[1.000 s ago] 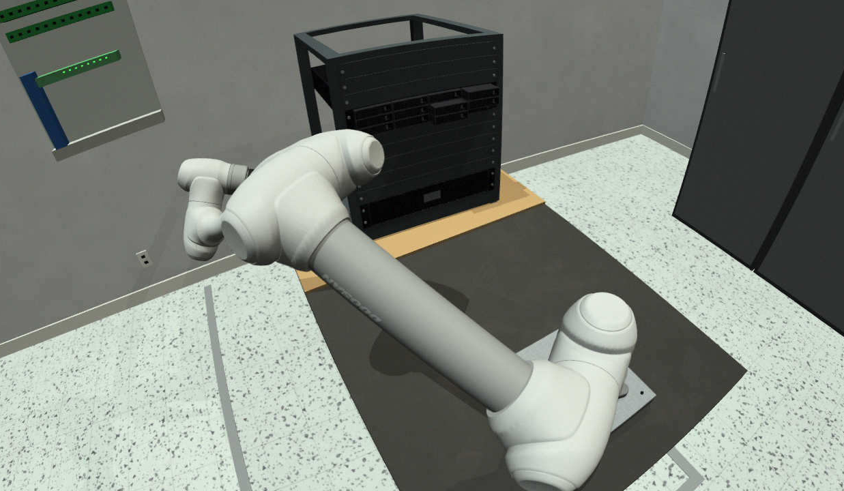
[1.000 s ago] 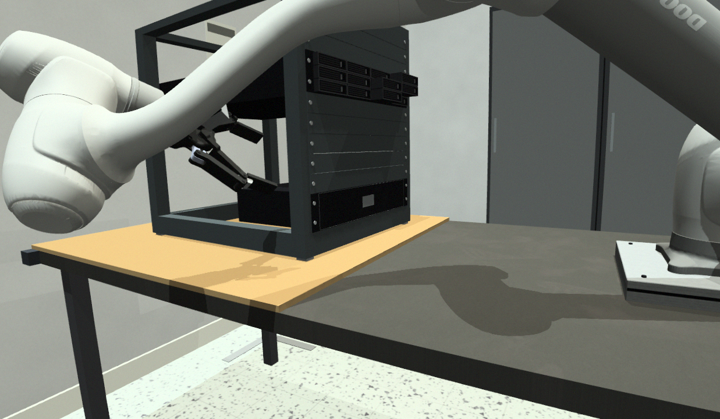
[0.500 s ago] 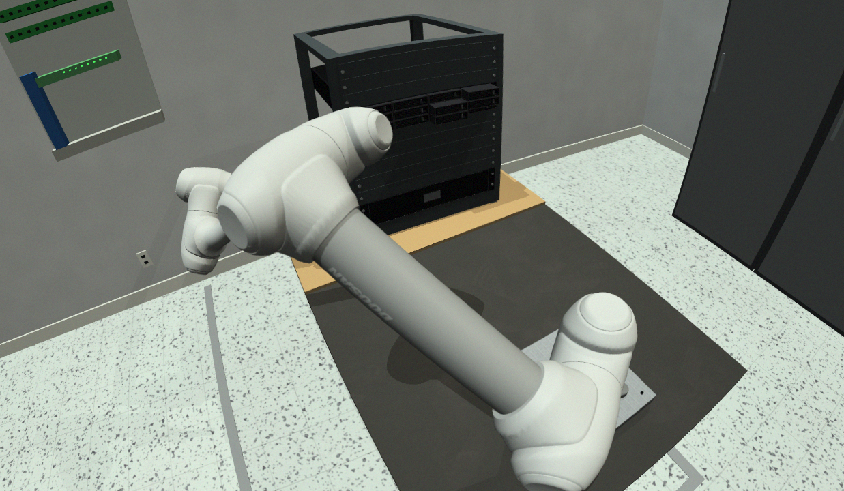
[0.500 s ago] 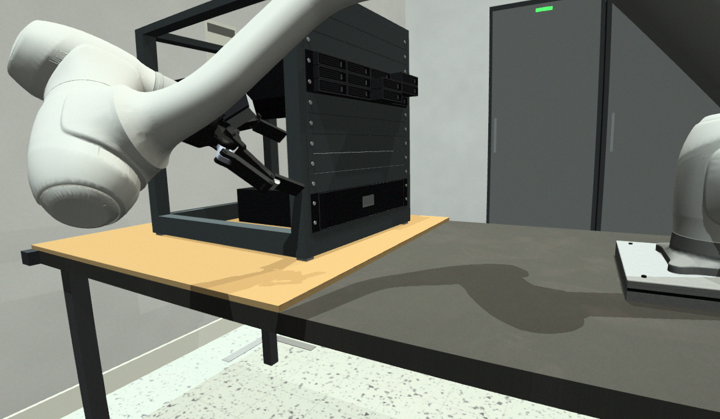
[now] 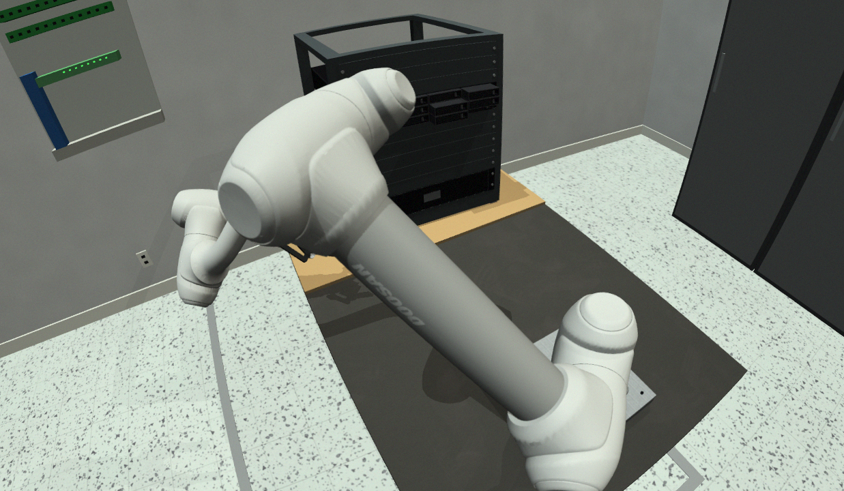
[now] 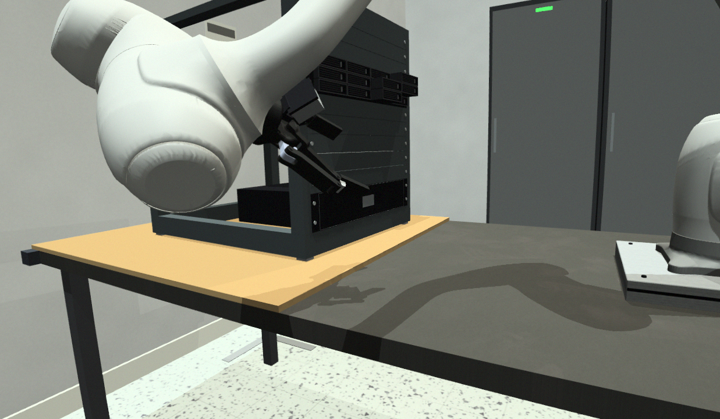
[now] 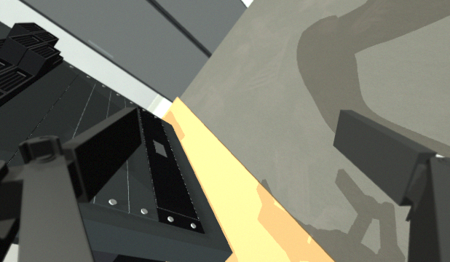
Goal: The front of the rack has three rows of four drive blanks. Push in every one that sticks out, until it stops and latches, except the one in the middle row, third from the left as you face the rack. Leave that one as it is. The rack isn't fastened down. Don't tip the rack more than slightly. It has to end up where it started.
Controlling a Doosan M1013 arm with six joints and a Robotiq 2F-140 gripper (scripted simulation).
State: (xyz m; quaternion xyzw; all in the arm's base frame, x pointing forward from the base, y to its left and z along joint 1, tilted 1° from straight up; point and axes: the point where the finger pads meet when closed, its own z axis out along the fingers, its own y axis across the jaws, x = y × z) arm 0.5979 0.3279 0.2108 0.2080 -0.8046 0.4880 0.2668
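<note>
The black rack [image 5: 424, 116] stands on a wooden board [image 5: 473, 213] at the far end of the table. Its drive blanks [image 5: 458, 102] sit in rows high on the front; some on the right side stick out, as the exterior view [image 6: 398, 85] also shows. The arm hides the left blanks in the top view. My gripper [image 6: 341, 156] is open and empty. It hangs tilted in front of the rack's lower left front, well below the blanks. In the wrist view the fingers frame the rack's bottom panel [image 7: 167, 175], with the blanks [image 7: 21, 58] far off at the top left.
The board [image 6: 221, 260] lies flat on the dark table top [image 6: 482, 302]. The arm's base plate [image 6: 664, 270] is at the near right. Tall grey cabinets [image 6: 586, 114] stand behind the table. A wall panel [image 5: 70, 67] hangs at the left.
</note>
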